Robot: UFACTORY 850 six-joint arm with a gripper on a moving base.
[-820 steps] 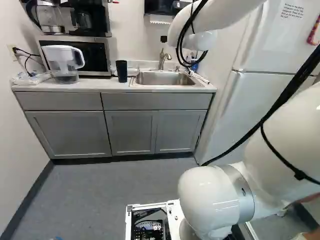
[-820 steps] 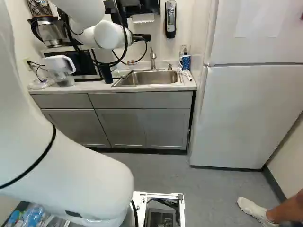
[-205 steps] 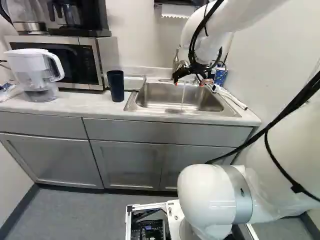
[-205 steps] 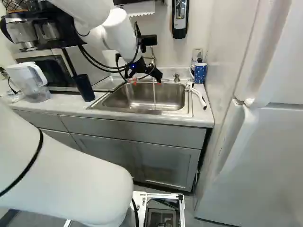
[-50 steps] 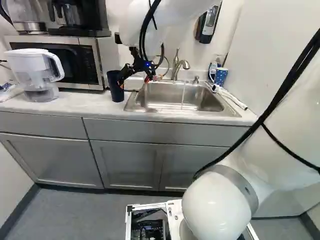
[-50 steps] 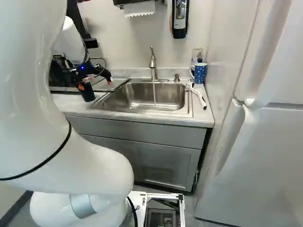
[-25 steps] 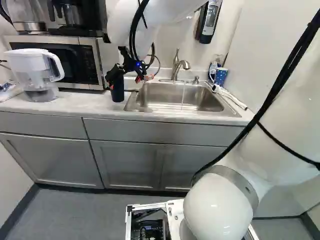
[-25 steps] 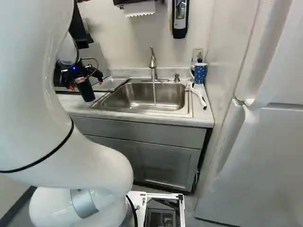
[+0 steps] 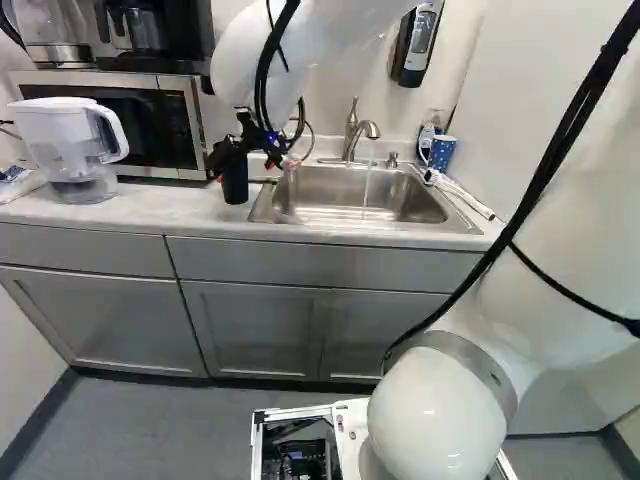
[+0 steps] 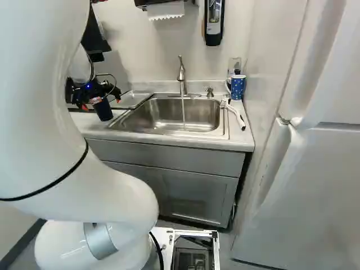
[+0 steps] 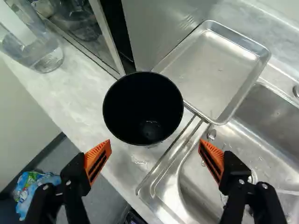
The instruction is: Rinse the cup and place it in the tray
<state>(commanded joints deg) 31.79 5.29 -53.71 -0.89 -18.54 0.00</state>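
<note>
My gripper (image 9: 246, 166) stands open at the dark cup's upper part in the left base view. In the wrist view the gripper (image 11: 155, 143) has its orange pads wide apart, and the upright cup (image 11: 142, 108) is just ahead of them with its mouth showing, not gripped. The cup stands on the counter between microwave and sink. A shallow metal tray (image 11: 217, 63) lies beside it, on the sink side. Water runs from the faucet (image 10: 181, 76) into the metal sink (image 10: 169, 112).
A water pitcher (image 9: 70, 150) and the microwave (image 9: 120, 120) stand left of the cup. Right of the sink are a blue dotted mug (image 10: 238, 87) and a white brush (image 10: 236, 115). The fridge (image 10: 304, 185) rises at the right of the right base view.
The base has moved closer to the counter since the oldest frames. The arm has swung from over the sink to the cup, then shifted slightly. The water has started running.
</note>
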